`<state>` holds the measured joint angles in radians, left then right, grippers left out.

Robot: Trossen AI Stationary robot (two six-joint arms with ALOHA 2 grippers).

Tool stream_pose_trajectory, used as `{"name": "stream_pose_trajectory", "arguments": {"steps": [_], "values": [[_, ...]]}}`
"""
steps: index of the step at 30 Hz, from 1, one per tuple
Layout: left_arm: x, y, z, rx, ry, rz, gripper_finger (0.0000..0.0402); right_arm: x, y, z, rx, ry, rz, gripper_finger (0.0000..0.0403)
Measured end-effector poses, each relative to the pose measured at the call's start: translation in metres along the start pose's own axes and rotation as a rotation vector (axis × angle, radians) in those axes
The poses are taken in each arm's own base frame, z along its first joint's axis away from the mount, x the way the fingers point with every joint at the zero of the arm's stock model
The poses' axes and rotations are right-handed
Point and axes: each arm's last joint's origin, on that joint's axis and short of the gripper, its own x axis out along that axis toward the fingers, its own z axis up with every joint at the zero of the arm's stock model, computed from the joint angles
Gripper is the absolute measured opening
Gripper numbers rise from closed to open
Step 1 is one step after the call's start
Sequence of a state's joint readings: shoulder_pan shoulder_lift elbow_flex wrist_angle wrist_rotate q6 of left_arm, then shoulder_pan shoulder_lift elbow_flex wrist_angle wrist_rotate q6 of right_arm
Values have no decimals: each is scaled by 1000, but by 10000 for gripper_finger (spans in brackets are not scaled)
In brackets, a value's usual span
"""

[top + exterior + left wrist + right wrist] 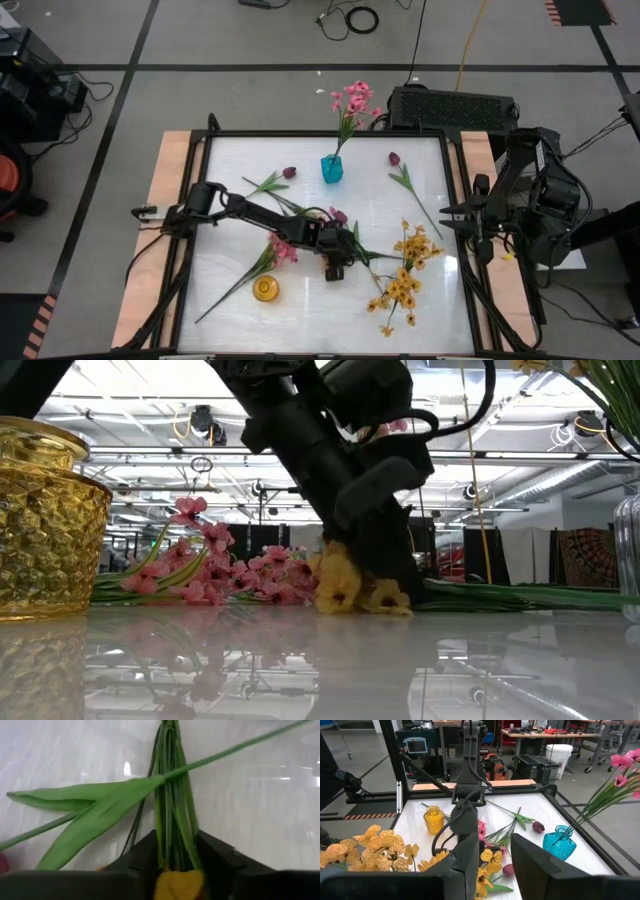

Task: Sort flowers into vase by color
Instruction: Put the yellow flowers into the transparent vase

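A blue vase (331,168) with a pink flower spray (352,100) stands at the table's far middle. A yellow vase (265,289) stands near left. Loose on the table lie a pink spray (284,250), yellow sprays (408,262) and maroon tulips (394,158) (289,172). My left gripper (335,268) is down at the table's middle, shut on a yellow flower's green stems (172,795); a yellow blossom (177,885) shows between the fingers. My right gripper (500,865) waits raised over the table's right edge, nearly shut and holding nothing. My left gripper pinches the yellow flower's bundle of thin green stems (175,842) between its two fingers, close to a blossom. The fingers slant down from the table's left, and the stems run on ahead between them. The blossoms (345,592) rest on the table.
A tulip's leaf and stem (100,807) lie across the pinched stems just ahead of the left gripper. The pink spray (230,575) lies close beside it. The table has a raised black frame (320,133). Free room shows along the near edge.
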<state>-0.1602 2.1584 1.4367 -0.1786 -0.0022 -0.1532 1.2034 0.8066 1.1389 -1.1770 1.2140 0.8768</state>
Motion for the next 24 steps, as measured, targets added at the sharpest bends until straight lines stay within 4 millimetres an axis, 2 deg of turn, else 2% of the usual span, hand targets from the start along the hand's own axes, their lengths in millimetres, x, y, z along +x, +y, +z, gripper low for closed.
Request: {"name": "stream_pose_trajectory", "arguments": {"steps": [3,7,15,20,24], "values": [[-1,4,-1,-5,34,-1,68,0,0,0,0,0,0,105],[-22,8,9,-10,106,0,13,0,0,0,0,1,0,105],[-88,4,36,-12,260,13,37,0,1,0,-4,2,0,105],[-120,4,38,-24,378,34,24,1,3,-1,-11,4,-3,105],[-136,3,31,-26,497,50,20,2,5,-1,-21,-12,-20,105]]}}
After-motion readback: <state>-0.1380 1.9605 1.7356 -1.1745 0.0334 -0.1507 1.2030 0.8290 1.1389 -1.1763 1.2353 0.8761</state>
